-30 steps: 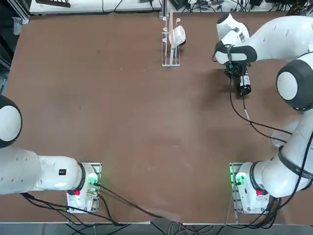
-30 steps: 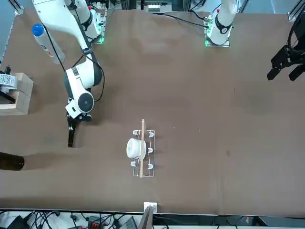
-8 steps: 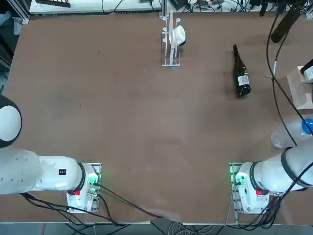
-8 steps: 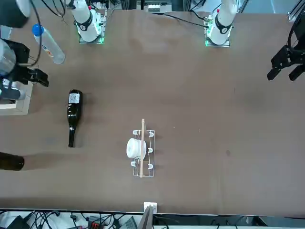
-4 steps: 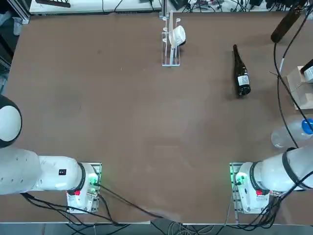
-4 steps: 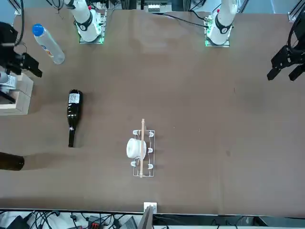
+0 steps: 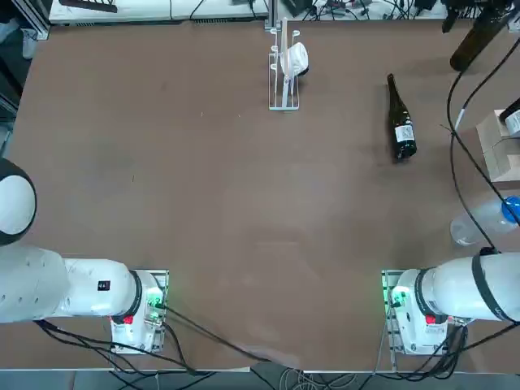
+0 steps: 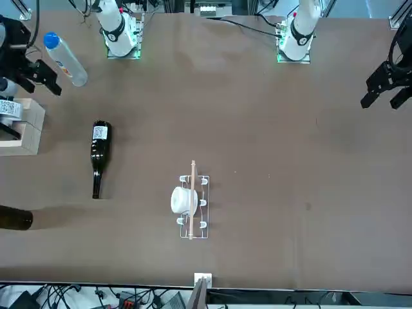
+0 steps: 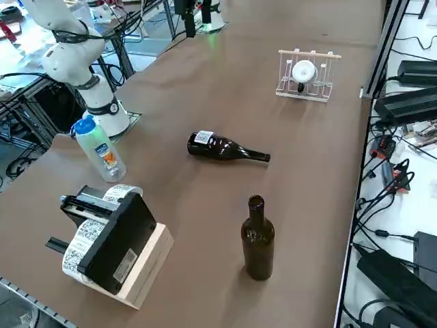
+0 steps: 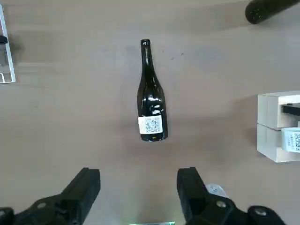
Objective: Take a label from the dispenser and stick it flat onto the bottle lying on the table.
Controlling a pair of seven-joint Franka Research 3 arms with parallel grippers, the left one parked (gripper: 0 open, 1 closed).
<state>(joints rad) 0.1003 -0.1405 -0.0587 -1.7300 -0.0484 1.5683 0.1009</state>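
Note:
The slim dark bottle [image 10: 151,96] lies on the brown table [image 7: 244,203], neck pointing away from the arms' bases. A small white label [image 10: 150,125] sits flat on its body, also seen as the label [image 9: 203,137] in the right side view. My right gripper [image 10: 138,172] hangs high above the table, open and empty, back from the bottle's base. In the front view it shows as a dark shape at the left edge. The white wire rack with its white cup stands at the far middle of the table.
A fatter brown bottle [image 9: 258,239] stands upright near the table's far right corner. A black label printer on a wooden block [image 9: 109,239] and a clear plastic bottle with a blue cap [image 9: 99,147] sit along the right edge.
The right arm, earlier low over the bottle, has lifted off and pulled back to the table's right side. The bottle lies uncovered with the label on it.

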